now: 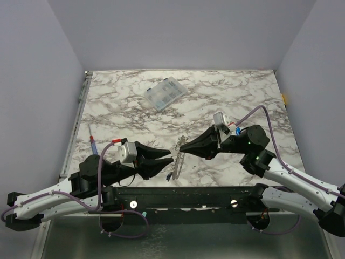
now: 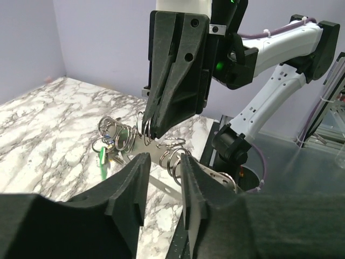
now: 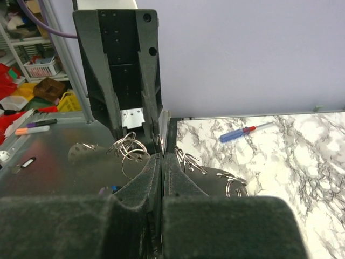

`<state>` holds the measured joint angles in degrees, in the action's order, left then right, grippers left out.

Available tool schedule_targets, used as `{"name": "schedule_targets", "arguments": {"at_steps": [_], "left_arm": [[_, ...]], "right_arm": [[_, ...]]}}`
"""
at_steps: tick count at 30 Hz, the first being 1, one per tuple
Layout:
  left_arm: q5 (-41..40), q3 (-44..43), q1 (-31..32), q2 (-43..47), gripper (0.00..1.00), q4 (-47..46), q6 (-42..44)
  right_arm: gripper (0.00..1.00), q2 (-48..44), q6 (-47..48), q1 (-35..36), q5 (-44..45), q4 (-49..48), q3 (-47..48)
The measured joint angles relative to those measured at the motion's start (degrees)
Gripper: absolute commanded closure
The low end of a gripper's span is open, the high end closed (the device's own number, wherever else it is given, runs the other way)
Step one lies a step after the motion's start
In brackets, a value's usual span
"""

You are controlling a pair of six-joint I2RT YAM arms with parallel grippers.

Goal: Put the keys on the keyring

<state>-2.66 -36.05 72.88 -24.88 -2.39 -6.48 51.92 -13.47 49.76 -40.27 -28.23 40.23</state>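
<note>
The keyring (image 1: 178, 161) is a pale oval loop held well above the table's near edge between the two grippers. My right gripper (image 1: 182, 147) is shut on its thin rim; in the right wrist view (image 3: 163, 155) the jaws are pressed together on it. Several metal split rings (image 2: 173, 159) hang on the keyring (image 2: 155, 152). A green-headed key (image 2: 101, 156) hangs on rings at its far end. A blue key (image 1: 168, 177) shows below the loop. My left gripper (image 1: 168, 161) is open, its fingertips beside the loop's middle without touching it.
A clear compartment box (image 1: 165, 93) lies at the back centre of the marble table. A red-and-blue screwdriver (image 1: 92, 141) lies at the left edge and also shows in the right wrist view (image 3: 242, 132). The black frame rail (image 1: 183, 194) runs along the near edge.
</note>
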Motion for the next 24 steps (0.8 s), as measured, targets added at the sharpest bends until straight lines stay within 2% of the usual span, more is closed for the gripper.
{"name": "schedule_targets", "arguments": {"at_steps": [4,11,17,24], "left_arm": [[-0.2,-1.7,0.0,-0.3,0.71,2.3,-0.1],[-2.4,-4.3,0.0,-0.3,0.72,5.6,0.0],[-3.5,-5.0,0.0,0.5,0.85,7.0,0.6],[-1.9,-5.6,0.0,-3.2,0.92,6.8,0.8]], "right_arm": [[0.99,0.0,0.0,0.0,-0.2,0.0,-0.2],[0.99,0.0,-0.3,0.0,-1.6,-0.4,-0.2],[0.99,0.0,-0.7,0.0,-2.7,-0.5,-0.2],[0.99,0.3,-2.1,0.0,-2.7,-2.3,-0.2]]}}
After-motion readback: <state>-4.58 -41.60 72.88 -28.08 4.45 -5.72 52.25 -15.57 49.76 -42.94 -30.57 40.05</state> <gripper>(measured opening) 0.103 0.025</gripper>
